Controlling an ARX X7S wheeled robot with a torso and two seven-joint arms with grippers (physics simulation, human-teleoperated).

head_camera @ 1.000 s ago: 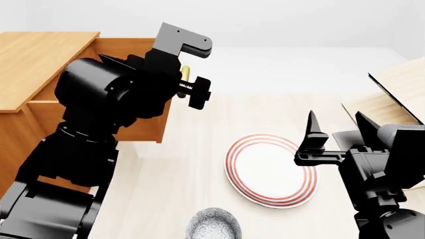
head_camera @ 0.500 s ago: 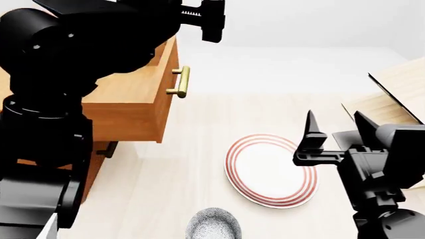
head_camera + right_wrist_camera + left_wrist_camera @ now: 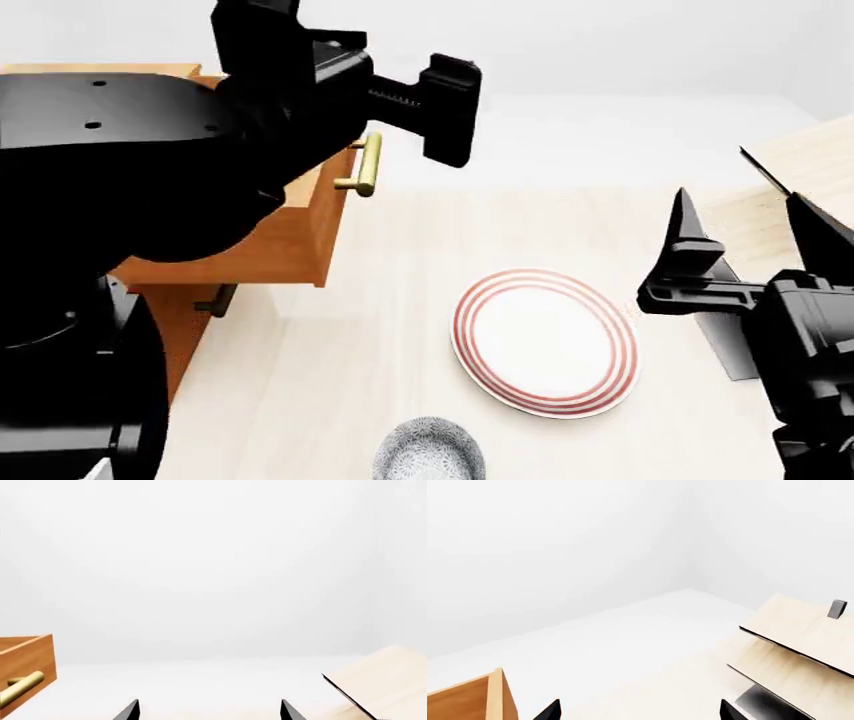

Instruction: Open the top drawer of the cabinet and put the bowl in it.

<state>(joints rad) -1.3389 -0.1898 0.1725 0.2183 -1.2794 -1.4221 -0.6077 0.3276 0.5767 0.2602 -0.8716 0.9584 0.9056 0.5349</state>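
Two black grippers hang above the pale table [image 3: 387, 300], neither grasping anything; the left gripper [image 3: 380, 85], raised high at far left, has its fingers spread apart, as the left wrist view's two tips confirm; the right gripper [image 3: 741, 240], at right, points its fingers [image 3: 687, 245] upward, parted; the top drawer [image 3: 287, 215] stands pulled out from the cabinet [image 3: 174, 310], brass handle [image 3: 363, 165] toward the middle; the bowl [image 3: 427, 452] rests at the near edge, just this side of the red-ringed plate [image 3: 545, 340]; a pale wooden rack [image 3: 787, 185] sits far right.
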